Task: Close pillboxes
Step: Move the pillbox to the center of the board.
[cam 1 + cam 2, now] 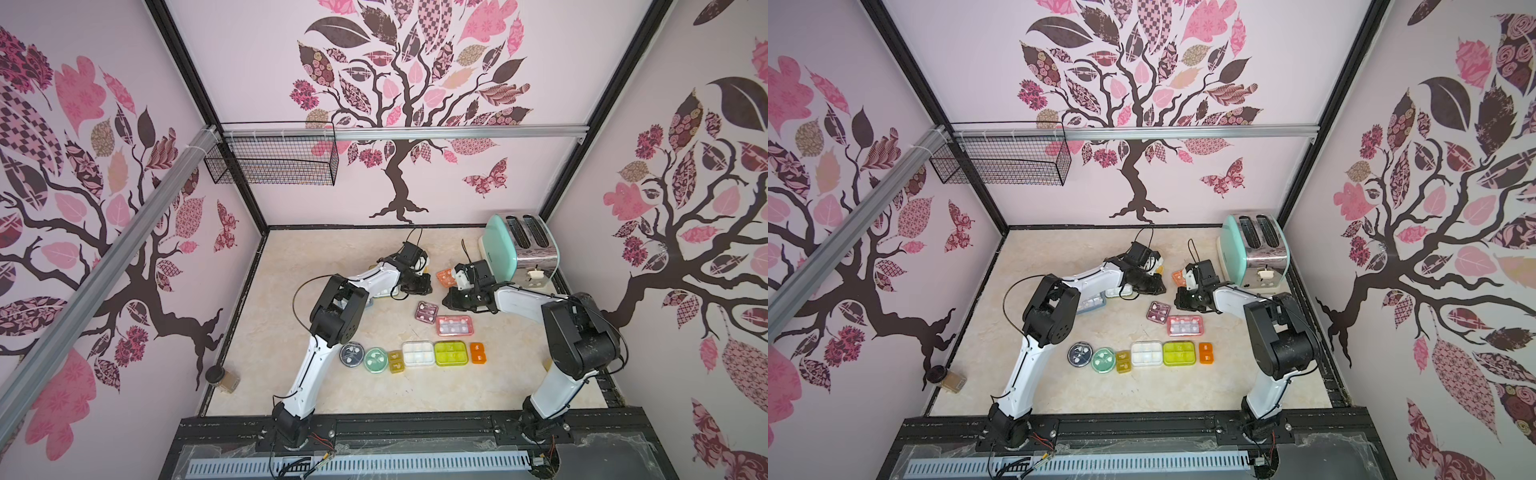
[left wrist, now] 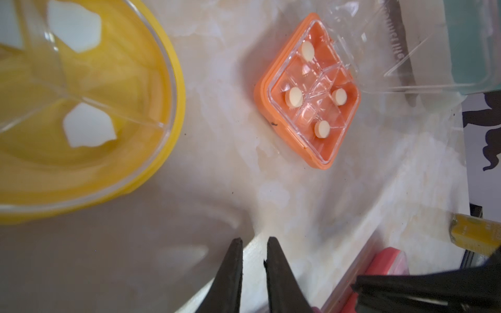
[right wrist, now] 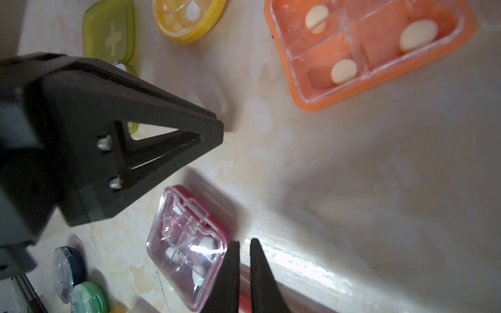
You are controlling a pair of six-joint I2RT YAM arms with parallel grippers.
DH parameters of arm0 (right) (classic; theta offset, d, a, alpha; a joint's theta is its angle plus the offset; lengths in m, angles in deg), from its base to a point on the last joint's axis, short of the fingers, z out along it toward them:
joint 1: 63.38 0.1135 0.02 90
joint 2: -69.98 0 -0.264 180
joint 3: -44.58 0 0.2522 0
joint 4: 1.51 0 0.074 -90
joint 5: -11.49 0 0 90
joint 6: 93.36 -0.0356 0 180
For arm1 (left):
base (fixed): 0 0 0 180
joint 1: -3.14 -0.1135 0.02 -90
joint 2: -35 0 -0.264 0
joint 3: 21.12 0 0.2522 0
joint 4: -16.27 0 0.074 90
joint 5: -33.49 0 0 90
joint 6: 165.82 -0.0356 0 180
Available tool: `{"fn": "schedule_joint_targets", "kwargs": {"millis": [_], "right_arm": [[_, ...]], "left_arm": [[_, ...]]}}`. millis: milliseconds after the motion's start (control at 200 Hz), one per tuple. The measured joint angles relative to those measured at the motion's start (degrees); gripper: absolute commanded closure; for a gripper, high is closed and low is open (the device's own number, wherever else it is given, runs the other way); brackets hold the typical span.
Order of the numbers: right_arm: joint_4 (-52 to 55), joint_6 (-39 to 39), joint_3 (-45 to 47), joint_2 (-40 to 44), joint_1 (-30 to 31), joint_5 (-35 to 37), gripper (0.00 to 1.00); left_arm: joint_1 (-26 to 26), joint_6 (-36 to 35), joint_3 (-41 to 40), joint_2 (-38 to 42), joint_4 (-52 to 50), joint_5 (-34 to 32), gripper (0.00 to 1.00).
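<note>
Over the beige marbled surface [image 1: 478, 390], left end effector [image 2: 253, 239] with fingers only a little apart, nothing between them. Just at 3 o'clock from it in both top views, right end effector [image 3: 244, 241] closed, also empty.

At 12 o'clock from the right end effector, near the mint-green toaster [image 1: 498, 245], an orange square plastic pillbox [image 1: 445, 277], clear lid folded open, pale round pills inside. Beside the left end effector, a yellow round translucent pillbox [image 2: 81, 108], seen in the left wrist view.

At 6 o'clock from both end effectors, a maroon square pillbox [image 1: 427, 311] with clear lid down, and next to it a pink rectangular pillbox [image 1: 454, 325].

Further toward 6 o'clock, one row from 9 to 3 o'clock:
- navy round pillbox [image 1: 351, 354]
- green round pillbox [image 1: 375, 360]
- amber small double pillbox [image 1: 395, 361]
- white rectangular pillbox [image 1: 418, 353]
- lime rectangular pillbox [image 1: 451, 353]
- small orange pillbox [image 1: 477, 353]
</note>
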Motion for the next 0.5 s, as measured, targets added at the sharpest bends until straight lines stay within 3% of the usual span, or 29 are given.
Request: {"fn": "schedule_joint_targets", "kwargs": {"millis": [500], "right_arm": [[1.0,1.3,-3.8,-3.3,2.9,0.2,0.82]], "left_arm": [[0.0,1.5,-18.6,11.3,4.5,-0.1,0.82]]}}
